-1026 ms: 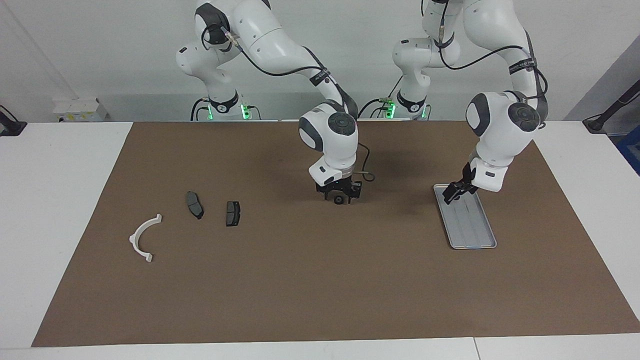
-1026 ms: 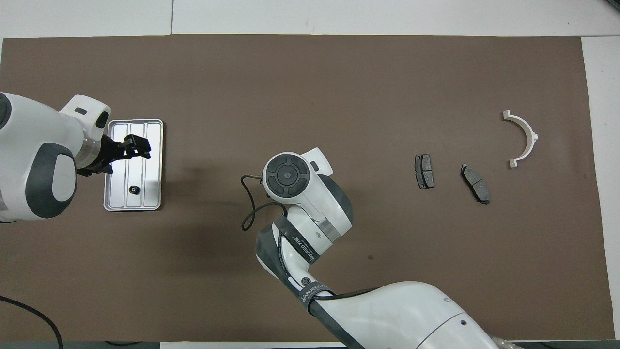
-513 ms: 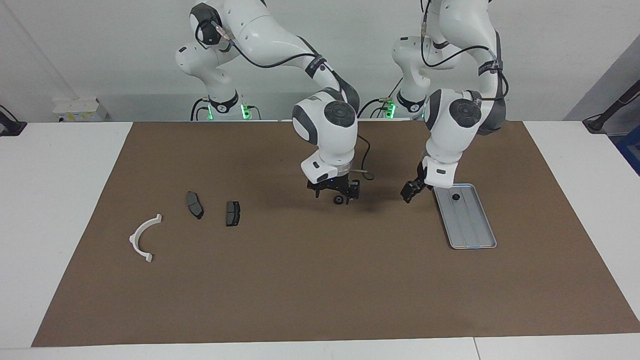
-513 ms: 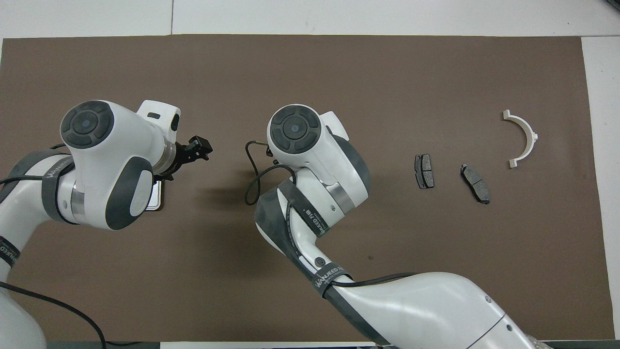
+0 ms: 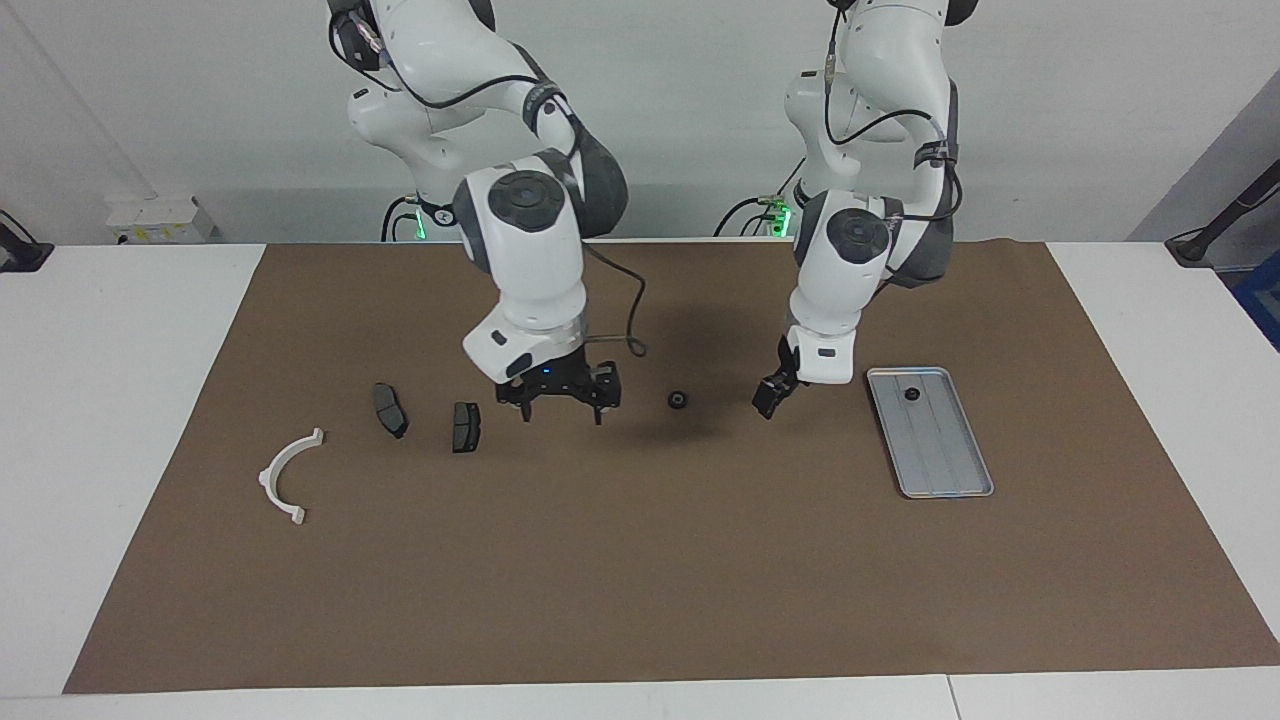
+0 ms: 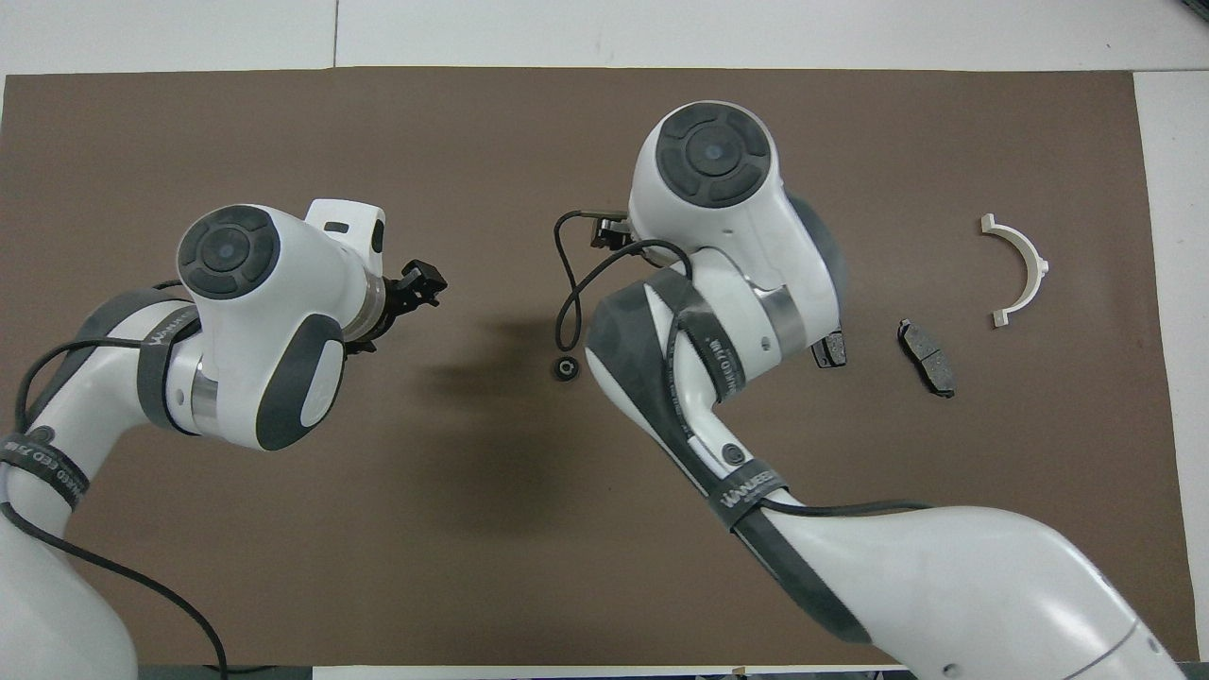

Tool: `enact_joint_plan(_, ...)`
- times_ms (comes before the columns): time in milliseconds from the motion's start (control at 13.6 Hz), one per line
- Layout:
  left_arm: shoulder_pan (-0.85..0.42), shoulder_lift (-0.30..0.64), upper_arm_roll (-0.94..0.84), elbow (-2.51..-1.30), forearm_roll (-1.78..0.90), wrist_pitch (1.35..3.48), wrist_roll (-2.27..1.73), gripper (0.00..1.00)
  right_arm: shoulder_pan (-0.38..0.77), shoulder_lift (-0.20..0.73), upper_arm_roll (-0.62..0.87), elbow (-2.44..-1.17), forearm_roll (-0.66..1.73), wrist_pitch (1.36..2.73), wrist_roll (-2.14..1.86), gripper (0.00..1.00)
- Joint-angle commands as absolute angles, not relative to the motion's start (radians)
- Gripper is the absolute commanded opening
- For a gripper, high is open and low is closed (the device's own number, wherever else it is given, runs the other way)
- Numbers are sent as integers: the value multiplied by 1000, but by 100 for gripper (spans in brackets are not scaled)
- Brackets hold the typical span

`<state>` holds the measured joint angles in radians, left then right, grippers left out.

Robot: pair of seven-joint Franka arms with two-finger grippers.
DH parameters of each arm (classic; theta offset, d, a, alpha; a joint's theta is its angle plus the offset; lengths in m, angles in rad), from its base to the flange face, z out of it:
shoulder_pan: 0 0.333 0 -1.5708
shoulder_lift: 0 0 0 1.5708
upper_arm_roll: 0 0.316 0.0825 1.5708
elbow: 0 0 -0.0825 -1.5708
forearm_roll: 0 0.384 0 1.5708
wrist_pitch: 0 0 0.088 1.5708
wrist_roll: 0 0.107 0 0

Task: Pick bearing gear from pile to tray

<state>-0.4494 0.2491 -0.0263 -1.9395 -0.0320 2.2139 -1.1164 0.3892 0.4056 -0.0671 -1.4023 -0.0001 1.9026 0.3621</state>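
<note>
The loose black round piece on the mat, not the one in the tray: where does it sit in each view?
Facing view: black round piece lies on the mat, between the right gripper and the left gripper.
Overhead view: same piece, beside the right arm's dark wrist.
Shared landmark: the white half-ring, beyond the brake pads.

brown mat (image 5: 640,560) over a white bench (image 5: 120,400). silver-grey tray (image 5: 945,470) with lengthwise ridges, one small black round piece (image 5: 911,394) in it. another black round piece (image 5: 677,400) on the mat. two dark grey brake pads (image 5: 389,409) (image 5: 465,426). white curved half-ring (image 5: 287,476). arms white with dark grey joints, black cables. left tool (image 5: 772,396) black, right tool (image 5: 561,397) black. green lights at the arm bases.
</note>
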Motion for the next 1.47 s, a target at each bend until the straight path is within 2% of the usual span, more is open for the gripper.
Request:
enact_joint_plan(0,-563,356,-9,-1836,-18,2226,-1280,100,292,361,-52,-1414,-14,1865,179,100)
enact_joint_plan(293,-673,379,-9,-1884,-14,2266,-1316,100,184,307,-54,-1413,-17,1815,104,100)
enact_joint_plan(733,-663,371,-11,-1933,-12,2333,-1307,89,97,239,-49,-1413,-46,1767,80,100)
enact_joint_plan(1173,-650,374,-6,-1931,-14,2359,-1308,82,52,173,-40,-1413,-38,1640,34,100)
enact_joint_plan(1392,-650,374,-6,-1933,-14,2359,-1310,73,-79,137,69,-1414,-26,1597,2,100)
